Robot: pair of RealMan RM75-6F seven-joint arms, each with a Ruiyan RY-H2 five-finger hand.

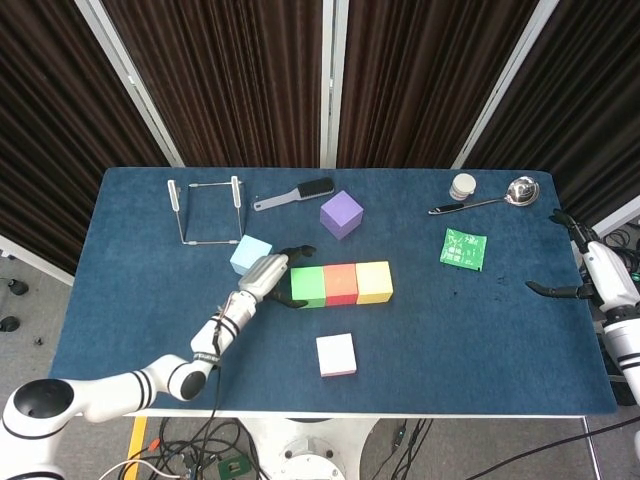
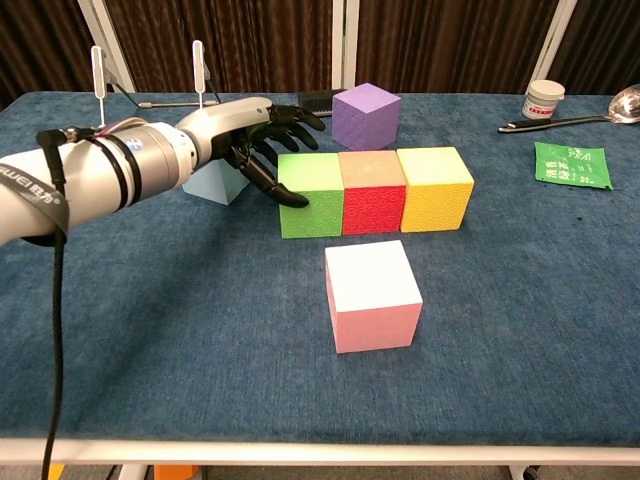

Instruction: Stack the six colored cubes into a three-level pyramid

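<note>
A row of three cubes is set in the middle of the blue counter point(image 1: 140, 200): the green cube point(image 2: 310, 194), the red cube point(image 2: 372, 191) and the yellow cube point(image 2: 436, 187), side by side and touching. The pink cube point(image 2: 371, 294) is nearer, alone. The purple cube point(image 2: 367, 115) is farther back, and the light blue cube point(image 1: 250, 254) is to the left. The left hand point(image 2: 255, 135) is spread and held around the green cube's left end; nothing is gripped. The right hand point(image 1: 570, 262) is kept at the right edge, spread and empty. The cubes are judged light, stiff and a bit rough, so each is best held by two opposite flat sides.
</note>
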